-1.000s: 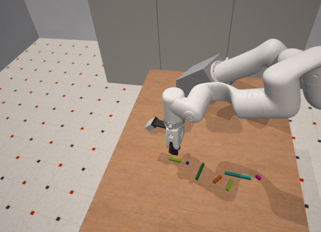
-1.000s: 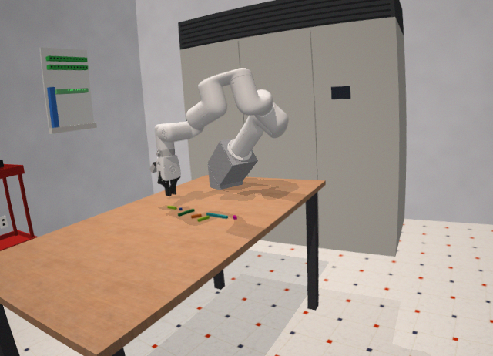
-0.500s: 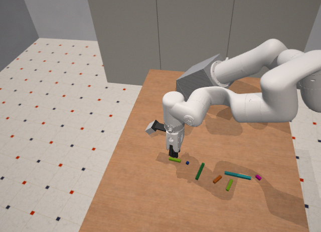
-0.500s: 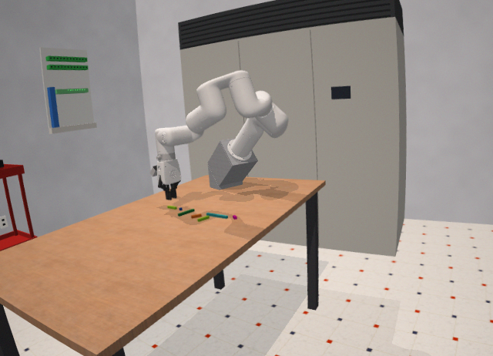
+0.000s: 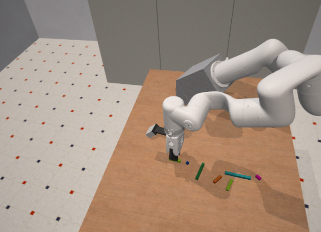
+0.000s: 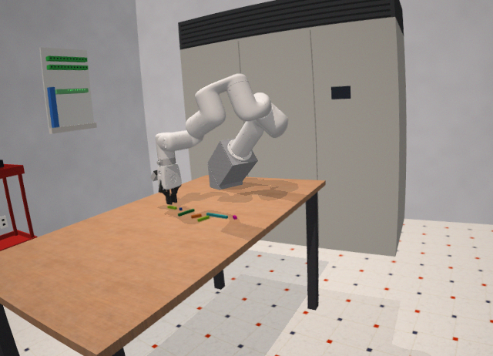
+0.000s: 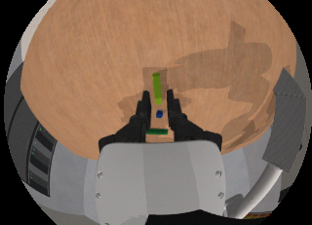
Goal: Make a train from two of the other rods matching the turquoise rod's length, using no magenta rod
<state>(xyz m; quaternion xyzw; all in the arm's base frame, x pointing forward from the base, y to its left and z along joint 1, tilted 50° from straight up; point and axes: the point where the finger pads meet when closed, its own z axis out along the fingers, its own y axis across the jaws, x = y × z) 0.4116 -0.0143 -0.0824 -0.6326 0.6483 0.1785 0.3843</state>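
My gripper (image 5: pixel 173 156) is low at the left end of the rod group, fingers partly open and down at a lime rod (image 5: pixel 178 160) that lies flat on the table. The fingers do not grip it. In the wrist view the gripper (image 7: pixel 156 123) frames this lime rod (image 7: pixel 156 88), the blue cube (image 7: pixel 160 112) and the green rod (image 7: pixel 156 131). To the right lie the blue cube (image 5: pixel 187 162), the green rod (image 5: pixel 199 171), an orange rod (image 5: pixel 217 179), a second lime rod (image 5: pixel 228 184), the turquoise rod (image 5: pixel 237 175) and a magenta rod (image 5: pixel 258 177).
The arm's grey base block (image 5: pixel 198 80) stands at the back of the wooden table. The table's left edge is near the gripper. A tall grey cabinet (image 6: pixel 318 125) stands behind the table, and a red shelf (image 6: pixel 11 201) at the far left.
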